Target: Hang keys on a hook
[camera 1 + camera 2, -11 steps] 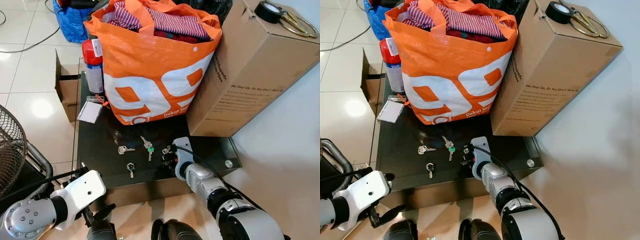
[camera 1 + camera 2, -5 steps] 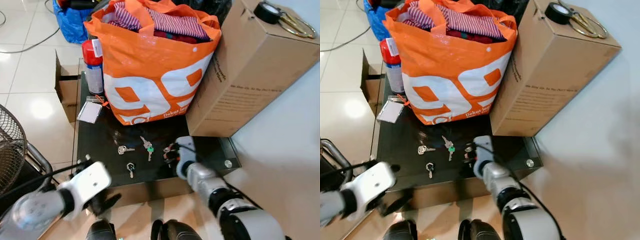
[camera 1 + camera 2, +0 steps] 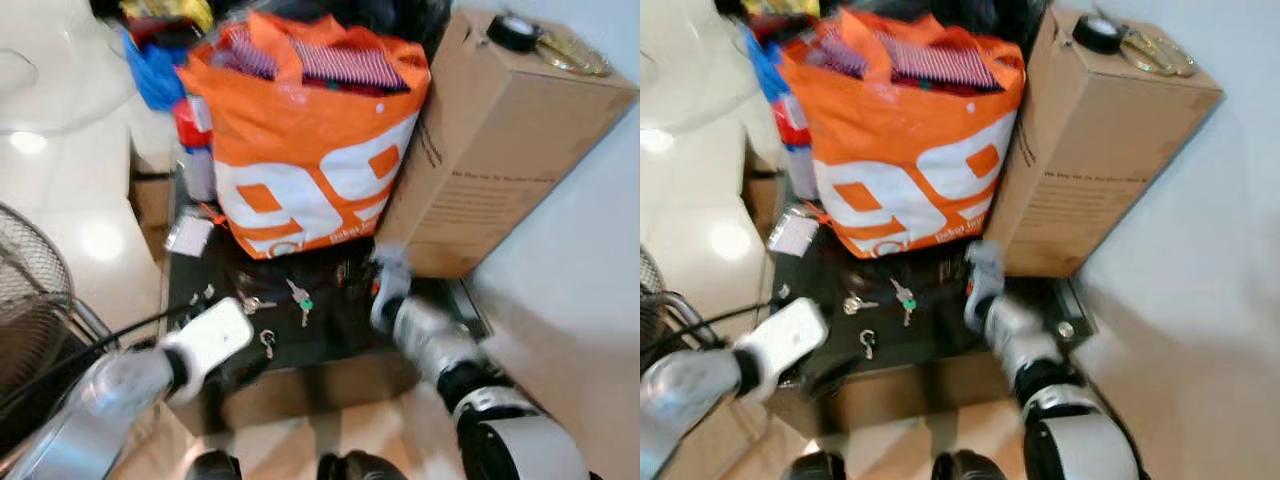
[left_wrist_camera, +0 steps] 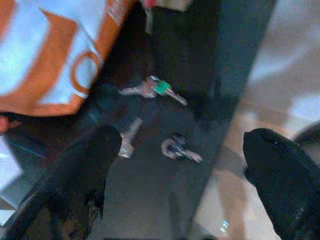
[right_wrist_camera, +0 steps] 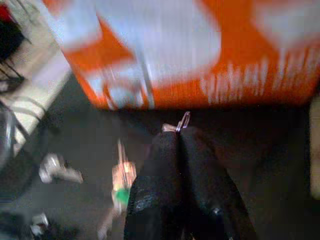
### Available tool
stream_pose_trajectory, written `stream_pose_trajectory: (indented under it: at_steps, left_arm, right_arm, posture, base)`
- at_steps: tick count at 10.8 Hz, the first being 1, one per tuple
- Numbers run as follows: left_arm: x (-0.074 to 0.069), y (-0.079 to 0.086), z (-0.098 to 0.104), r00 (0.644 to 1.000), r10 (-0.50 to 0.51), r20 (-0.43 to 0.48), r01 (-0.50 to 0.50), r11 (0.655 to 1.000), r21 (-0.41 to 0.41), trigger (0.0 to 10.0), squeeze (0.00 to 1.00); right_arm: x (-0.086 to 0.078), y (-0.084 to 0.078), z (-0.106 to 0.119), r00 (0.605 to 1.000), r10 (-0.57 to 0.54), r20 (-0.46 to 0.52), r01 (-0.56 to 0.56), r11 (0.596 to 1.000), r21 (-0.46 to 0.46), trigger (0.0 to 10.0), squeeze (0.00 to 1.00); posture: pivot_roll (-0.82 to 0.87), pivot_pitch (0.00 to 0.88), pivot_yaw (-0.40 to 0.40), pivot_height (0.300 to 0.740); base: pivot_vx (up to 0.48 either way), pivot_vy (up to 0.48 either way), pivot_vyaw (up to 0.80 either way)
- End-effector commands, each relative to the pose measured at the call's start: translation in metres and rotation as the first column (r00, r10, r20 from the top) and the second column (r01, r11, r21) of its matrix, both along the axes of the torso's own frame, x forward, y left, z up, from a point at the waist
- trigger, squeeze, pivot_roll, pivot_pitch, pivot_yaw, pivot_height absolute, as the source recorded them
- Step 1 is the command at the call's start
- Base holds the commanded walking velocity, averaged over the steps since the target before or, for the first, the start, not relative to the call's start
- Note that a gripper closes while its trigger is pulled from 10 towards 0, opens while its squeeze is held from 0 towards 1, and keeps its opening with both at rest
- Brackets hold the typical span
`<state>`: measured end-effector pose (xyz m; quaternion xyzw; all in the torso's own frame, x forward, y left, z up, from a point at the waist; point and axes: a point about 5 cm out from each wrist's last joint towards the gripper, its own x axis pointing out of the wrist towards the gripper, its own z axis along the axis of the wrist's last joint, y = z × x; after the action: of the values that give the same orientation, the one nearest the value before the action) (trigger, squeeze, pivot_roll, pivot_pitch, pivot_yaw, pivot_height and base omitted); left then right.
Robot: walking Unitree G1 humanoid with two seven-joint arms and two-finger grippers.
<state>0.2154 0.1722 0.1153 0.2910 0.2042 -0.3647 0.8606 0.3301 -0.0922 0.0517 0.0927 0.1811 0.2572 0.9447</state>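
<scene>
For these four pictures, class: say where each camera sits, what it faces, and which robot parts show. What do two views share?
Left eye, head: down at black table, orange bag; both arms.
Right eye: same scene.
Left wrist: along open left gripper at keys.
Right wrist: along right gripper, shut on key ring.
Shared: green-tagged key.

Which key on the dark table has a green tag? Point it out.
The middle key, lying nearest the orange bag; the two other loose keys carry no green.

Big white "99" on the orange bag [image 3: 300, 170]; small print on the cardboard box [image 3: 500, 150] unreadable.
</scene>
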Motion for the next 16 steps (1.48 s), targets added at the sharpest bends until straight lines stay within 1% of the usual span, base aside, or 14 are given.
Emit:
stream_pose_trajectory:
  at_steps: [1, 2, 3, 4, 6, 7, 8, 9, 11, 12, 13, 14, 15, 16]
  left_arm:
    - [0.004, -0.003, -0.001, 1.0, 0.017, 0.023, -0.017, 1.0, -0.012, 10.0, 0.0]
    - [0.011, -0.005, 0.004, 0.994, 0.085, 0.063, -0.08, 0.994, -0.079, 10.0, 0.0]
    - [0.015, -0.009, 0.006, 0.988, 0.125, 0.086, -0.113, 0.984, -0.135, 10.0, 0.0]
    - [0.017, -0.011, 0.005, 0.988, 0.125, 0.09, -0.111, 0.983, -0.147, 10.0, 0.0]
    - [0.023, -0.014, 0.005, 0.987, 0.123, 0.104, -0.106, 0.982, -0.158, 10.0, 0.0]
    - [0.024, -0.016, 0.005, 0.987, 0.117, 0.108, -0.099, 0.982, -0.16, 10.0, 0.0]
    - [0.026, -0.016, 0.006, 0.986, 0.119, 0.113, -0.099, 0.981, -0.167, 10.0, 0.0]
    - [0.026, -0.016, 0.005, 0.986, 0.123, 0.115, -0.102, 0.98, -0.173, 10.0, 0.0]
    - [0.028, -0.017, 0.004, 0.984, 0.128, 0.127, -0.103, 0.977, -0.185, 10.0, 0.0]
    - [0.031, -0.017, 0.006, 0.979, 0.135, 0.153, -0.105, 0.976, -0.191, 10.0, 0.0]
    - [0.034, -0.018, 0.014, 0.968, 0.176, 0.176, -0.13, 0.96, -0.246, 10.0, 0.0]
    - [0.037, -0.018, 0.022, 0.95, 0.252, 0.185, -0.186, 0.931, -0.314, 10.0, 0.0]
    - [0.04, -0.018, 0.026, 0.935, 0.299, 0.192, -0.215, 0.906, -0.366, 10.0, 0.0]
    - [0.044, -0.017, 0.029, 0.921, 0.33, 0.209, -0.232, 0.893, -0.386, 10.0, 0.0]
  right_arm:
    - [-0.001, -0.012, 0.005, 1.0, -0.005, 0.021, 0.005, 1.0, 0.013, 0.0, 0.0]
    - [-0.003, -0.025, 0.024, 0.995, -0.02, 0.095, 0.015, 0.998, 0.054, 0.0, 0.0]
    - [-0.009, -0.035, 0.036, 0.99, -0.045, 0.134, 0.033, 0.995, 0.089, 0.0, 0.0]
    - [-0.015, -0.038, 0.04, 0.988, -0.051, 0.144, 0.035, 0.993, 0.11, 0.0, 0.0]
    - [-0.034, -0.033, 0.048, 0.99, -0.027, 0.14, 0.0, 0.982, 0.189, 0.0, 0.0]
    - [-0.038, -0.03, 0.051, 0.991, -0.021, 0.133, -0.007, 0.978, 0.207, 0.0, 0.0]
    - [-0.041, -0.028, 0.06, 0.988, -0.018, 0.15, -0.021, 0.967, 0.255, 0.0, 0.0]
    - [-0.043, -0.028, 0.065, 0.986, -0.009, 0.164, -0.038, 0.96, 0.278, 0.0, 0.0]
    - [-0.047, -0.029, 0.074, 0.982, 0.015, 0.189, -0.069, 0.956, 0.286, 0.0, 0.0]
    - [-0.047, -0.032, 0.082, 0.978, 0.012, 0.206, -0.071, 0.957, 0.283, 0.0, 0.0]
    - [-0.048, -0.037, 0.091, 0.972, -0.008, 0.237, -0.06, 0.958, 0.28, 0.0, 0.0]
    - [-0.054, -0.042, 0.104, 0.961, -0.036, 0.273, -0.047, 0.955, 0.294, 0.0, 0.0]
    - [-0.06, -0.044, 0.11, 0.956, -0.06, 0.288, -0.037, 0.946, 0.322, 0.0, 0.0]
    - [-0.063, -0.044, 0.112, 0.954, -0.075, 0.289, -0.028, 0.94, 0.339, 0.0, 0.0]
  posture:
    - [0.05, 0.0, -0.13, 0.74]
    - [0.03, 0.0, -0.114, 0.74]
    - [0.03, 0.0, -0.102, 0.74]
    - [0.03, 0.0, -0.098, 0.74]
    - [0.02, 0.0, -0.089, 0.74]
    - [0.02, 0.0, -0.088, 0.74]
    - [0.01, 0.0, -0.09, 0.74]
    - [0.01, 0.0, -0.091, 0.74]
    - [0.01, 0.0, -0.091, 0.74]
    - [0.01, 0.0, -0.088, 0.74]
    - [0.0, 0.0, -0.078, 0.74]
    - [0.01, 0.0, -0.07, 0.74]
    - [0.01, 0.0, -0.067, 0.74]
    - [0.02, 0.0, -0.063, 0.74]
  base:
    - [0.0, 0.0, 0.0]
    - [0.0, 0.0, 0.0]
    - [0.0, 0.0, 0.0]
    - [0.0, 0.0, 0.0]
    - [0.0, 0.0, 0.0]
    - [0.0, 0.0, 0.0]
    - [0.0, 0.0, 0.0]
    - [0.0, 0.0, 0.0]
    - [0.0, 0.0, 0.0]
    - [0.0, 0.0, 0.0]
    - [0.0, 0.0, 0.0]
    - [0.0, 0.0, 0.0]
    - [0.0, 0.0, 0.0]
    - [0.0, 0.0, 0.0]
